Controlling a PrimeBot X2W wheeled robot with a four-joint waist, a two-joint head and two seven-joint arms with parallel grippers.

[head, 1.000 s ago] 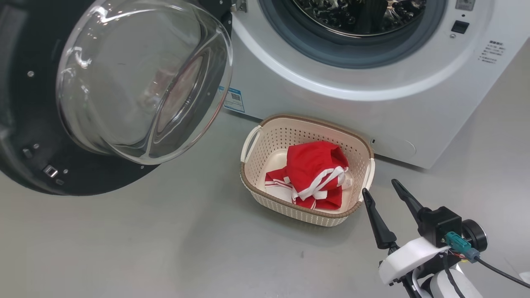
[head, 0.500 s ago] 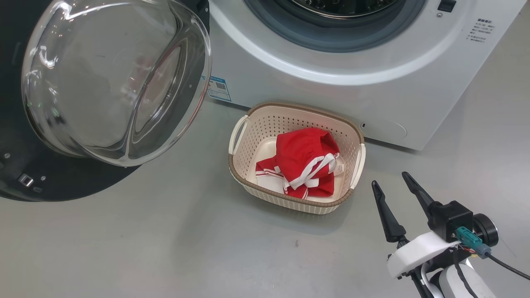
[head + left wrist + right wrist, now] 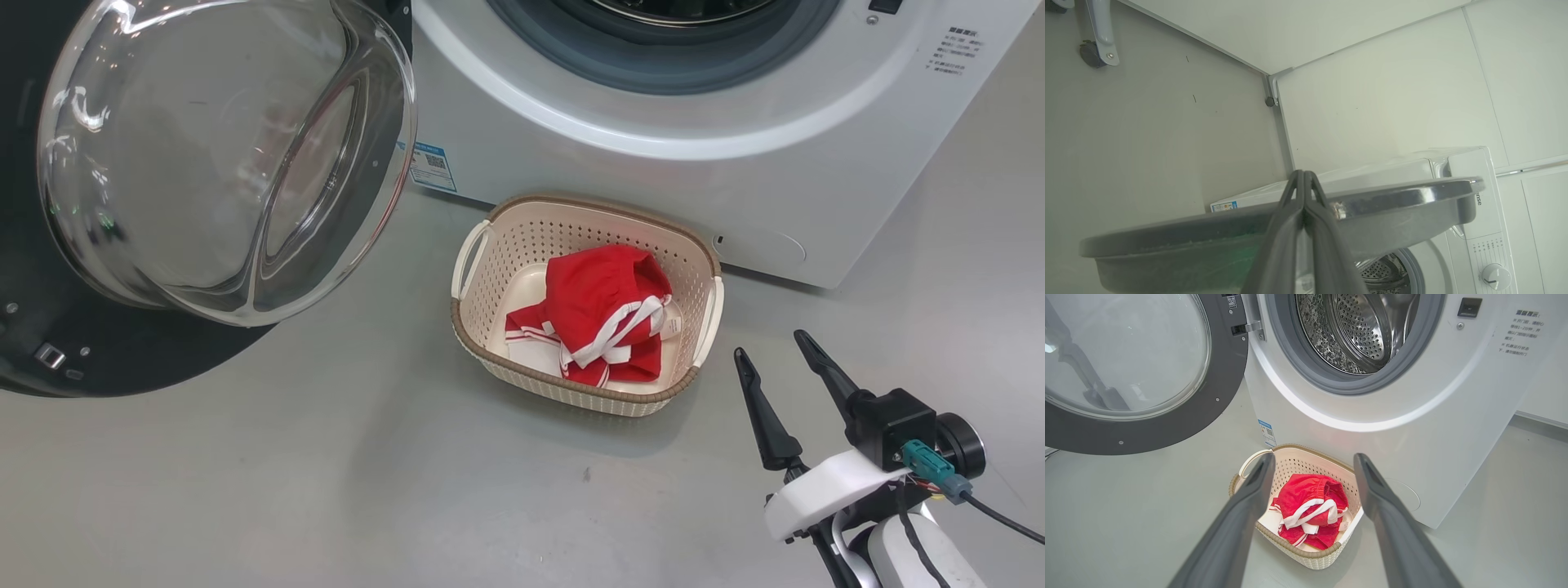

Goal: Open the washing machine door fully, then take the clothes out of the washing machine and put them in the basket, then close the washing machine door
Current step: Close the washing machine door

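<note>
- A smooth grey floor [image 3: 245,490] runs up to white wall panels [image 3: 1392,81].
- The washing machine [image 3: 653,188] stands on it, its steel drum [image 3: 1359,330] open to the front.
- The washing machine door [image 3: 49,327] is swung out to the left, and its glass bowl [image 3: 220,155] bulges towards the head camera.
- A small blue sticker [image 3: 430,167] sits low on the machine's front by the door; its print is too small to read.
- Lines of small dark print [image 3: 951,59] at the machine's upper right are also unreadable. In the left wrist view the letters "ense" [image 3: 1477,199] show on the control panel.
- The basket [image 3: 490,359] stands on the floor just in front of the machine, its long axis along the machine's front, a handle at each end.
- The clothes [image 3: 608,314] lie bunched inside it, a white label [image 3: 671,327] on their right side.
- The right gripper [image 3: 770,344] is spread wide and empty above the floor, right of the basket, fingers pointing towards the machine.
- The left gripper [image 3: 1305,173] has its fingers pressed together at the door's outer edge; contact cannot be told.
</note>
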